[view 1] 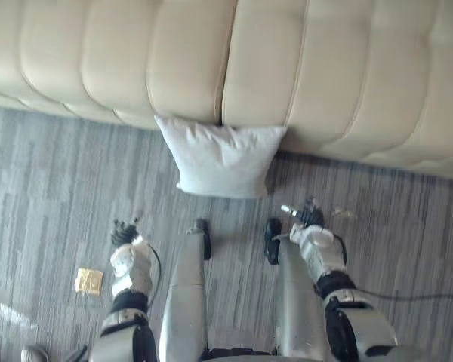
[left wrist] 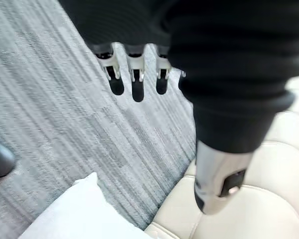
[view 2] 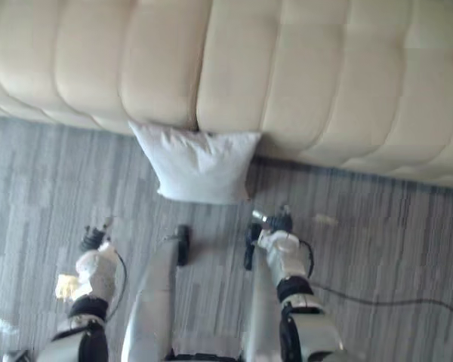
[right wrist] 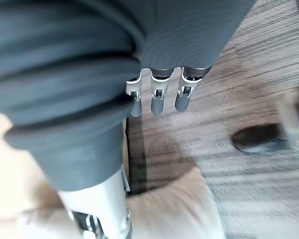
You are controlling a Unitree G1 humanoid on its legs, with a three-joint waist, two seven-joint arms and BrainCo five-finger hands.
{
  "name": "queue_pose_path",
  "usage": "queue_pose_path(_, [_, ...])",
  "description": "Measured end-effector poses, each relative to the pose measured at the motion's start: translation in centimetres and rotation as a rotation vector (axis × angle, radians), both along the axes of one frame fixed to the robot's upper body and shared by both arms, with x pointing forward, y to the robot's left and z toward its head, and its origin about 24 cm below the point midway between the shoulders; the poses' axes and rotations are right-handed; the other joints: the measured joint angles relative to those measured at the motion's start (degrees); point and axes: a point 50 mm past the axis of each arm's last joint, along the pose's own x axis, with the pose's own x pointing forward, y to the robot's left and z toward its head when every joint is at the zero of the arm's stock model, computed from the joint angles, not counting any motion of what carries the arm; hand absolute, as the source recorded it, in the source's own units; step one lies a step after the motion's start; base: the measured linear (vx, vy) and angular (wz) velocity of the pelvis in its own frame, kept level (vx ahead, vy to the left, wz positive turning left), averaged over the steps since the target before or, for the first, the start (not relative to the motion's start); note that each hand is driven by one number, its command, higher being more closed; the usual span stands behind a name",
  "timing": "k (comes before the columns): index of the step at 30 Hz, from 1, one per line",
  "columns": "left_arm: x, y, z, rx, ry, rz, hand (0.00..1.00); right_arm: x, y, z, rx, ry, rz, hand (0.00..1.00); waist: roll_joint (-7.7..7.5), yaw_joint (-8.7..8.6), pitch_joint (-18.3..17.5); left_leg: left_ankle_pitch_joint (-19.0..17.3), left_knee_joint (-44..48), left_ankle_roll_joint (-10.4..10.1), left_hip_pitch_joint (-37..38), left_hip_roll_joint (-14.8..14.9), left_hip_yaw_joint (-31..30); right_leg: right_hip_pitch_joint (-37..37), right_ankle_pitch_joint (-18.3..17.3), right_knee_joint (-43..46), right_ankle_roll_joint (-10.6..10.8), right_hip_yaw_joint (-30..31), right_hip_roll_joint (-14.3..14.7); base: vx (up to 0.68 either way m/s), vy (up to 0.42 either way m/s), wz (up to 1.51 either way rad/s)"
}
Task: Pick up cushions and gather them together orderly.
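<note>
The white cushion (view 1: 221,160) lies on the grey carpet (view 1: 53,188), its back edge propped against the base of the beige sofa (view 1: 287,68). Both arms hang low and reach forward, short of it. The left hand (view 1: 127,240) hovers over the carpet with loose, parted fingers, empty. The right hand (view 1: 309,226) is held the same way, just off the cushion's near corner.
</note>
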Motion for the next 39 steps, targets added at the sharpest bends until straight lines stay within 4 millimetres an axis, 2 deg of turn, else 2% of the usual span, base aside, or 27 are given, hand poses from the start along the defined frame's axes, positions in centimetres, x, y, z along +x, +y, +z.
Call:
queue_pose_path(4, [2.8,1.2,6.9,0.09,-0.178,-0.007,0.0,2.6,-1.1,6.3,0.011,-0.173,-0.033,0.0,-0.03,-0.04,2.3,0.66,5.4,-0.19,-9.39,0.13,-0.85,-9.07,0.54,5.25,-0.37,0.24,0.52,-0.08,-0.003,0.0])
queue_pose_path(5, [3.2,1.3,7.9,0.104,-0.203,-0.012,0.0,2.8,-1.3,7.3,0.011,-0.2,-0.04,0.0,0.0,-0.05,2.55,0.6,6.38,-0.13,-11.08,0.12,-1.03,-10.76,0.49,6.12,-0.31,0.25,0.54,-0.06,0.01,-0.02])
queue_pose_path(7, [4.2,0.9,10.5,0.133,-0.267,-0.037,0.0,3.6,-1.6,10.4,0.034,-0.288,-0.055,0.0,0.01,-0.05,3.23,0.6,8.92,-0.12,-15.38,0.13,-1.42,-14.91,0.45,8.5,-0.26,0.35,0.73,-0.06,0.018,-0.02])
queue_pose_path(11, [5.5,-0.5,13.3,0.188,-0.322,-0.091,0.0,4.2,-1.3,13.5,0.042,-0.374,-0.054,0.0,0.11,0.01,3.48,0.05,12.41,-0.19,-20.91,0.1,-2.04,-20.35,-0.25,11.9,0.42,0.45,0.7,-0.08,0.022,-0.01])
queue_pose_path(13, [6.1,-1.6,14.4,0.247,-0.327,-0.134,0.0,4.4,-1.1,14.7,0.057,-0.407,-0.055,0.0,0.15,0.29,3.52,-0.19,13.69,0.11,-23.23,0.07,-2.05,-22.86,-0.21,13.27,0.43,0.71,0.64,-0.07,0.027,-0.03])
queue_pose_path(15, [6.9,-3.4,16.5,0.332,-0.35,-0.192,0.0,4.7,-0.6,16.4,0.095,-0.454,-0.054,0.0,0.25,0.28,3.58,0.02,14.44,-0.47,-26.08,-0.25,-2.17,-25.93,-0.17,14.54,0.3,1.02,0.54,-0.06,0.026,0.03])
queue_pose_path(18, [7.4,-4.6,18.9,0.39,-0.396,-0.215,0.0,4.9,0.8,19.2,0.116,-0.528,-0.033,0.0,0.49,0.31,3.95,0.4,14.84,-0.97,-28.76,0.11,-2.81,-28.27,0.44,14.27,0.07,0.53,0.62,-0.03,0.031,-0.1])
queue_pose_path(20, [7.8,-6.2,20.6,0.449,-0.426,-0.248,0.0,4.5,2.1,21.8,0.138,-0.631,-0.019,0.0,0.61,0.23,4.64,0.58,14.84,-1.19,-30.3,0.12,-3.0,-29.82,0.76,14.29,-0.12,0.39,0.61,-0.01,0.04,-0.02])
queue_pose_path(22, [8.0,-7.3,21.3,0.485,-0.432,-0.268,0.0,4.3,2.7,22.8,0.15,-0.67,-0.012,0.0,0.58,0.23,4.71,0.83,14.84,-1.45,-31.02,0.1,-2.88,-30.72,0.84,14.59,-0.02,0.52,0.59,0.01,0.018,0.07])
queue_pose_path(24, [8.2,-8.4,22.2,0.549,-0.432,-0.265,0.0,4.3,4.4,23.8,0.162,-0.693,0.017,0.0,0.59,0.12,4.72,1.17,15.0,-1.31,-31.58,0.13,-2.58,-31.7,0.73,15.66,-0.75,0.87,0.62,0.03,0.005,0.09])
queue_pose_path(29, [8.1,-8.8,24.5,0.6,-0.426,-0.19,0.0,3.7,6.8,24.9,0.182,-0.744,0.065,0.0,0.57,0.13,4.73,1.04,15.11,-1.48,-32.6,0.79,-2.25,-33.27,0.58,16.06,-0.96,1.04,1.12,0.03,0.011,-0.05])
queue_pose_path(30, [8.2,-8.9,24.9,0.586,-0.425,-0.18,0.0,3.4,7.2,25.1,0.19,-0.76,0.069,1.0,0.56,0.11,4.73,1.02,15.32,-1.52,-32.97,1.14,-2.35,-33.61,0.58,16.06,-0.96,1.04,1.55,0.0,0.021,-0.1])
queue_pose_path(31, [8.1,-9.0,25.2,0.58,-0.424,-0.165,1.0,3.2,7.5,25.5,0.203,-0.778,0.076,1.0,0.57,0.09,4.73,1.0,15.35,-1.61,-33.27,1.27,-2.4,-34.03,0.36,16.03,-0.7,1.01,1.67,0.0,0.026,-0.1])
queue_pose_path(34, [7.8,-9.4,26.1,0.604,-0.432,-0.139,1.0,2.7,8.4,25.8,0.238,-0.816,0.109,1.0,0.56,0.01,4.74,1.05,15.35,-2.22,-34.42,1.32,-2.78,-35.17,0.57,16.06,-1.0,0.66,1.69,0.0,0.007,-0.02])
queue_pose_path(39, [7.4,-9.7,27.7,0.663,-0.448,-0.081,1.0,2.5,8.6,25.3,0.31,-0.829,0.119,1.0,0.49,0.06,4.79,1.4,15.29,-2.81,-35.64,1.1,-3.63,-36.24,0.57,16.35,-1.25,0.08,1.66,0.01,0.01,0.04])
